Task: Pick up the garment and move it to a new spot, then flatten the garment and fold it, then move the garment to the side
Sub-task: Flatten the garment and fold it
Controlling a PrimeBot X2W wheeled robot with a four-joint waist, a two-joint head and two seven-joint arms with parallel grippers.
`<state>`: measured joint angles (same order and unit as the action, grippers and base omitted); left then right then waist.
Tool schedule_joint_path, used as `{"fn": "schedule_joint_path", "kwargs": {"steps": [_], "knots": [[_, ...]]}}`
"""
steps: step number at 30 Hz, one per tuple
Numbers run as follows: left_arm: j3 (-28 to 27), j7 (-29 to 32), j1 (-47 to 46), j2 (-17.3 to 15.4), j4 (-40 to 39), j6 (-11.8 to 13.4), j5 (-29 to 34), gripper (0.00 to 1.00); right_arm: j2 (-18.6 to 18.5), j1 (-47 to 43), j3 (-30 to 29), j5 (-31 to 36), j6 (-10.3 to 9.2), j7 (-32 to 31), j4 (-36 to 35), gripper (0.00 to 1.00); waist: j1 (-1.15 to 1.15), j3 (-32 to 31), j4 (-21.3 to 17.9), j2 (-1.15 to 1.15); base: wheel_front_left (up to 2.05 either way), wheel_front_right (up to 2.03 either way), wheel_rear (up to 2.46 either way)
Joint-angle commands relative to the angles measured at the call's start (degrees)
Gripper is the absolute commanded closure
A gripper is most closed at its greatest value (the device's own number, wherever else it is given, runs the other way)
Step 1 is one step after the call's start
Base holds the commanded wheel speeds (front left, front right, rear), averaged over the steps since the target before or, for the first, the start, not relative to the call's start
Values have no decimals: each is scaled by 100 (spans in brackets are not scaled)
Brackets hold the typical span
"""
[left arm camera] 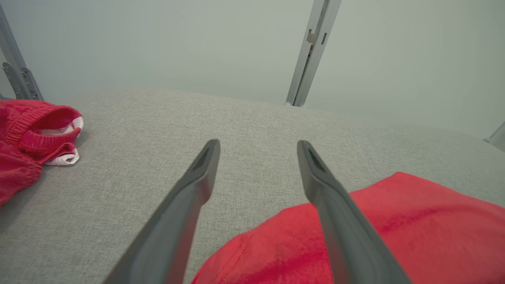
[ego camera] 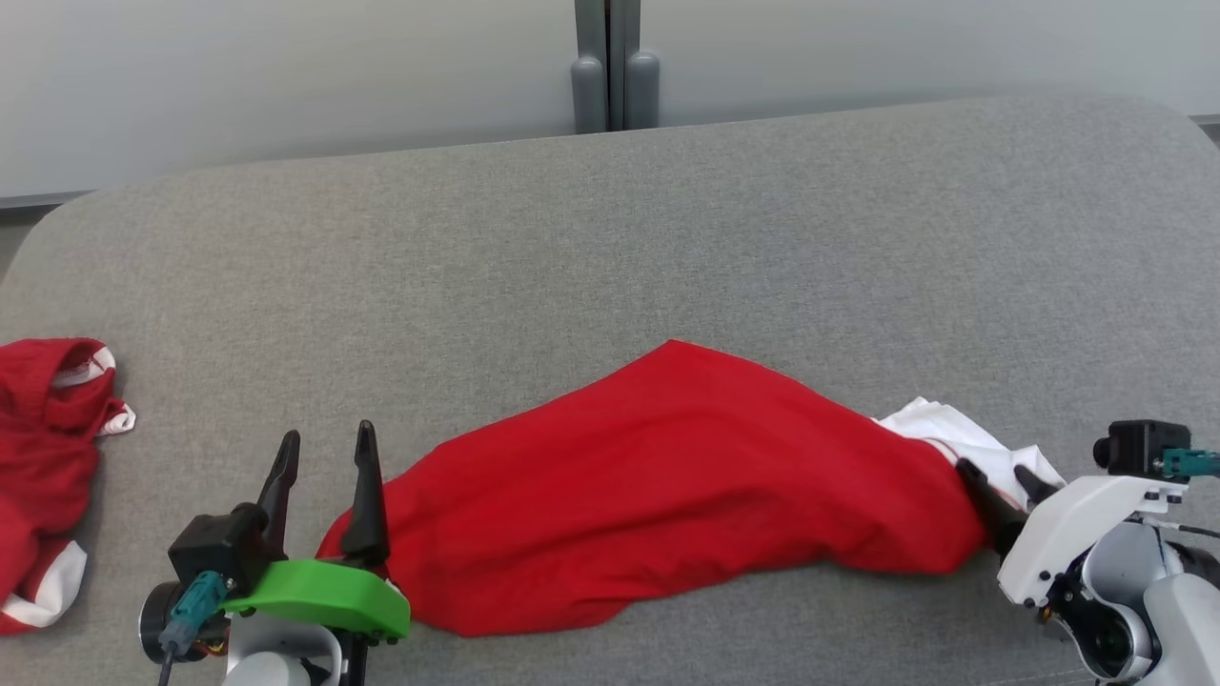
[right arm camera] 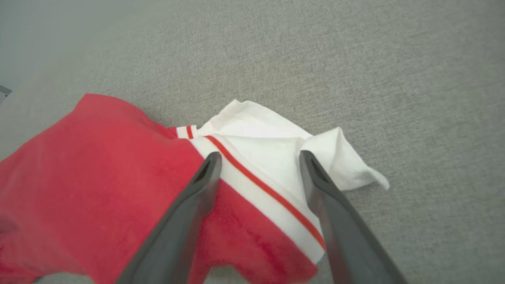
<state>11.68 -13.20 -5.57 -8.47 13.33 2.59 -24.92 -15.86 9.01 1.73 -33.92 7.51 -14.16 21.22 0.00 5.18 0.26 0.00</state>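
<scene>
The red garment [ego camera: 667,486] lies bunched on the grey cushion [ego camera: 610,238] between both grippers, so flattening looks to be the step in hand. The left gripper [ego camera: 328,433] at its red end and the right gripper [ego camera: 993,469] over its white-trimmed end both stand wide and empty (a second red garment [ego camera: 43,448] lies well apart); next, each likely must pinch an edge and pull outward.

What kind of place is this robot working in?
Probably a robotics test space rather than a home: a grey cloth-covered table, a bare pale wall with a metal post, and a red-and-white garment laid out on the table.
</scene>
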Motion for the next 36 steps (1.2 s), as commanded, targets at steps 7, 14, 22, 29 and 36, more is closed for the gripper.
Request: {"fn": "schedule_joint_path", "kwargs": {"steps": [7,14,22,29,36], "knots": [[29,-32,-198,3,96,-28,-53,0,274,-83,-177,-202,-3,-1147,-118,100,0,70,38,0,0,0,0],[30,-61,-243,6,153,-23,-89,0,318,-62,-315,-319,-2,-904,-654,100,0,134,169,0,0,0,0],[67,-93,-317,62,161,-36,-112,0,225,474,-285,-407,-2,-377,-1274,100,0,216,300,0,0,0,0],[132,-145,-541,180,143,-71,-114,0,87,1912,-118,-531,-2,-388,-928,100,0,707,652,0,0,0,0],[231,-197,-845,372,291,-163,-103,0,-39,3539,91,-653,-1,-283,24,100,0,1242,1157,0,0,0,0]]}}
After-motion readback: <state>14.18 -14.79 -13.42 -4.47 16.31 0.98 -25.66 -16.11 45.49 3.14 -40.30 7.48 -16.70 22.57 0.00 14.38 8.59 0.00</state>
